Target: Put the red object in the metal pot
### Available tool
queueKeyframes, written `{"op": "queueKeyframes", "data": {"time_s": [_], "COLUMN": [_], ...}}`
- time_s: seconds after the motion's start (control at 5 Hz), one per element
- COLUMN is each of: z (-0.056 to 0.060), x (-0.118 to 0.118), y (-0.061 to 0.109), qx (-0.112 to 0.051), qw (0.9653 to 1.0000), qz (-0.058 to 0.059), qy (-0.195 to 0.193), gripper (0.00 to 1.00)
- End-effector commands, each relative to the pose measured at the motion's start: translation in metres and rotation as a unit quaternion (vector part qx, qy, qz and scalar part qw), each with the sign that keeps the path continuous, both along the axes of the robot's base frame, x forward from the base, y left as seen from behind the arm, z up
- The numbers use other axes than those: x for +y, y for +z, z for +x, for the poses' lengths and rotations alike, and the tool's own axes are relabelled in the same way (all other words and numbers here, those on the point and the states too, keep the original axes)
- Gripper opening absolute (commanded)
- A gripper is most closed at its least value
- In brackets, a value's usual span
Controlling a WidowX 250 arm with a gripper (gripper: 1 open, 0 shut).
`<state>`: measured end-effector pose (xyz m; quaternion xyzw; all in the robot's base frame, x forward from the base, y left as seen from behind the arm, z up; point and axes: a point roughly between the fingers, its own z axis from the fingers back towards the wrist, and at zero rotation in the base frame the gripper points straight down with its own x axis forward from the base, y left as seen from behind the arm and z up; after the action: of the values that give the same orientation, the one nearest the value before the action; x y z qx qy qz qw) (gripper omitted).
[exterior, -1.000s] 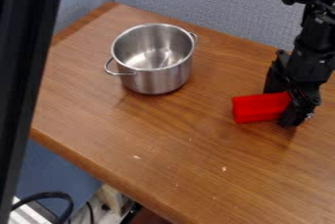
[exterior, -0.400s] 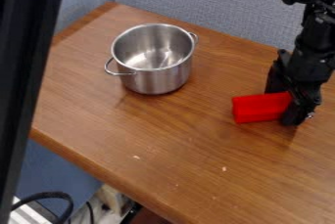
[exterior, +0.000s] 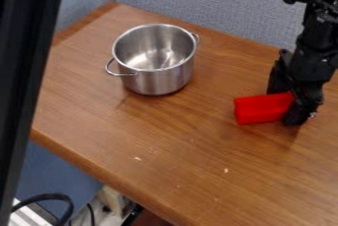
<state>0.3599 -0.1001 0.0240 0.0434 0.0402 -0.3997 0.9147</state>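
— What does that arm (exterior: 311, 18) look like from where you stand?

— Black all over, matte, built of chunky jointed segments; the upper part is knobbly with what look like cable loops, though it's too dark to be sure.

— And lower down?

— A blocky black wrist housing, then the gripper (exterior: 298, 107); its fingers (exterior: 305, 112) are black too, short and squared; no markings I can make out.
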Motion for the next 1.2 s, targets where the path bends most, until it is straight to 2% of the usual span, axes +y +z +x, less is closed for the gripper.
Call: {"op": "queueKeyframes", "data": {"time_s": [0.0, 0.4, 0.6, 1.0], "z": [0.005, 0.005, 0.006, 0.004], "x": [0.01, 0.014, 0.016, 0.022], "y": [0.003, 0.001, 0.001, 0.004], "qx": [-0.008, -0.005, -0.007, -0.002], "qw": [0.9999, 0.9998, 0.9997, 0.9999], "qz": [-0.001, 0.0, -0.003, 0.0], "qy": [0.013, 0.018, 0.022, 0.016], "gripper": [1.0, 1.0, 0.0, 0.0]}}
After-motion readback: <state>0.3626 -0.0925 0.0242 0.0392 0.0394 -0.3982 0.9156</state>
